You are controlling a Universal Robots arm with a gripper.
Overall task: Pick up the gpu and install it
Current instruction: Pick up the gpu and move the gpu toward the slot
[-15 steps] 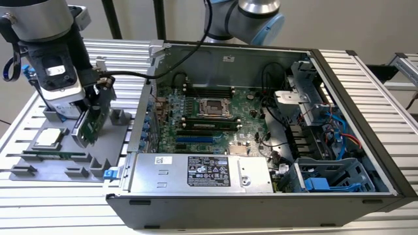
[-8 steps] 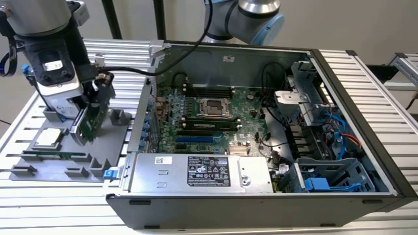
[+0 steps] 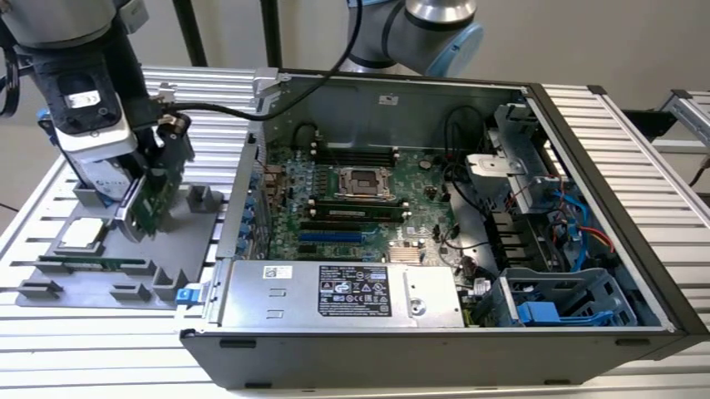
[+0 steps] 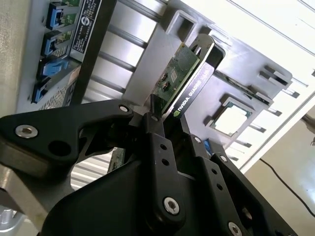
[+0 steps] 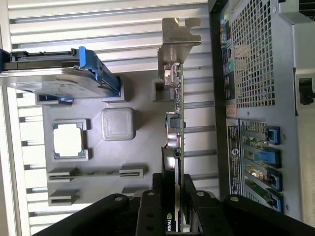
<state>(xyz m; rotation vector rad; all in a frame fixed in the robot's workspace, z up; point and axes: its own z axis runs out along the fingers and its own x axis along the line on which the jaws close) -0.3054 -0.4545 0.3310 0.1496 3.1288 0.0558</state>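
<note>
The gpu (image 3: 152, 202) stands on edge, slightly tilted, over the grey parts tray (image 3: 189, 241) at the exterior view's left, outside the open computer case (image 3: 444, 216). My gripper (image 3: 135, 184) comes down on it from above and is shut on its upper edge. In the second wrist view the black fingers (image 4: 156, 132) pinch the gpu (image 4: 183, 77), green board on one face and black shroud on the other. In the first wrist view the gpu (image 5: 175, 123) appears edge-on with its silver bracket (image 5: 178, 35) at the far end, above the gripper (image 5: 173, 196).
The tray also holds a square processor (image 3: 83, 236), a thin memory stick (image 3: 95, 266) and a silver hard drive with blue rails (image 5: 64, 78). Inside the case are the motherboard (image 3: 355, 199), a power supply (image 3: 344, 293) and cables. A second arm (image 3: 433, 33) stands behind the case.
</note>
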